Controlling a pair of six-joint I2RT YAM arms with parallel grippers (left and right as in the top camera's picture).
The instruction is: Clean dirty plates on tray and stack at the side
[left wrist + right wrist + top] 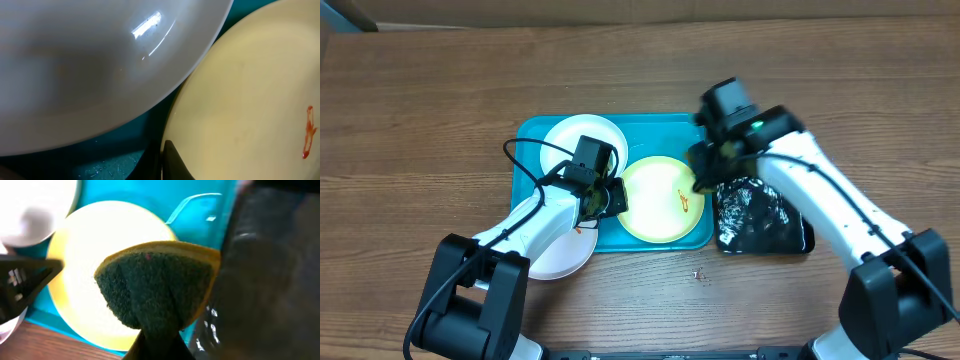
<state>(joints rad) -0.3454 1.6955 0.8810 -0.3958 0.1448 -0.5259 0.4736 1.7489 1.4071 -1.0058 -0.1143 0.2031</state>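
Right end effector (157,342): clamps firmly on a sponge (159,287), green scouring face toward the wrist camera, yellow layer along the upper edge; hangs over the right rim of the yellow-green plate (658,200), centre of the overhead frame. Left end effector (607,197): sits at that plate's left rim; clenched, with only one dark fingertip (175,162) showing at the bottom of the left wrist view. On the yellow-green plate, toward its right side, an orange smear (685,200). Under it, the turquoise tray (528,140), centre of the wooden worktop (420,100). In the tray's upper left part, the upper white plate (575,138), just beside the yellow-green one. Partly on the tray, at its lower left corner and partly under the left arm, the lower white plate (560,258). Right of the tray, a black tray (805,238) holding water. Below the turquoise tray, a few small crumbs (698,272).
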